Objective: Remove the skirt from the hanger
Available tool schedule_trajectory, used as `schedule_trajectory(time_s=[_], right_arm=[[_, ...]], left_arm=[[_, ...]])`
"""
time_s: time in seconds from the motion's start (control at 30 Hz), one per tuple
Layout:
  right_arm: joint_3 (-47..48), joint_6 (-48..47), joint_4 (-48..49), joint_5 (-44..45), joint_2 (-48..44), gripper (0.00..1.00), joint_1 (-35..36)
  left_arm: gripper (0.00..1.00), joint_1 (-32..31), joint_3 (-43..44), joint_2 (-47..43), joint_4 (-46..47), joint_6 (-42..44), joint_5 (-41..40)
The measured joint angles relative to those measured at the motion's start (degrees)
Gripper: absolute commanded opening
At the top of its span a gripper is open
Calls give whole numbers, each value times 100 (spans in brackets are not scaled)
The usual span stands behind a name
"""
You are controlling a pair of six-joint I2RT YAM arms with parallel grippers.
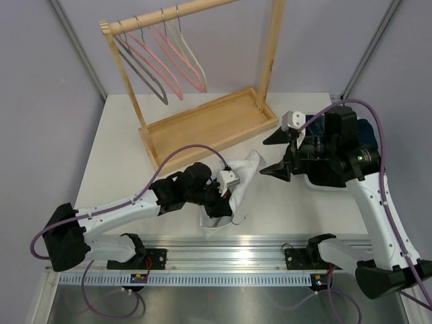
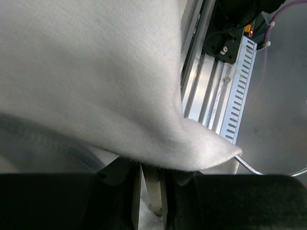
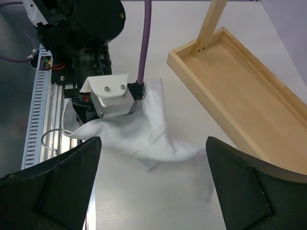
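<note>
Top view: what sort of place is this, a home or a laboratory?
Likely a robot lab bench: arms bolted to a metal rail, grey screens around, a small rack with bare hangers.

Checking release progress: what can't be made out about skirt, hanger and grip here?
- Hanger body: the white fabric skirt covers most of it in every view; only its thin metal wire hook and a bit of grey bar show.
- Left gripper fingertips: buried in fabric; whether they pinch cloth alone or hanger too is unclear.
- Whether skirt is clipped on: cannot tell.

Plain white skirt against a white counter, pale wood rack with a grey hanger, two pink hangers and a cream hanger, black-and-white arms, purple cables.
</note>
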Motion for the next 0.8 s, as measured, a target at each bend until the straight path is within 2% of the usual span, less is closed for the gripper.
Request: schedule_trajectory(time_s=[0.13,0.27,0.4,0.63,0.73,0.8], right_arm=[[1051,-1674,-1333,-131,813,92,299],[1093,-2522,-2013,129,1294,90,846],[935,-2841,-2284,417,1375,84,1156],[844,-2957,-2319,778,1412,73,1187],[815,-2905,-2249,866,1464,65,1209],[787,-2837,-2151,911,1495,54,1248]], left_arm=[[0,-116,92,146,-234,125,92],[0,-192,173,264,-363,177,120],[0,-208,197,282,-420,192,133],[0,-210,216,282,-433,205,175],[0,-210,216,282,-433,203,192],[0,-210,216,282,-433,199,197]])
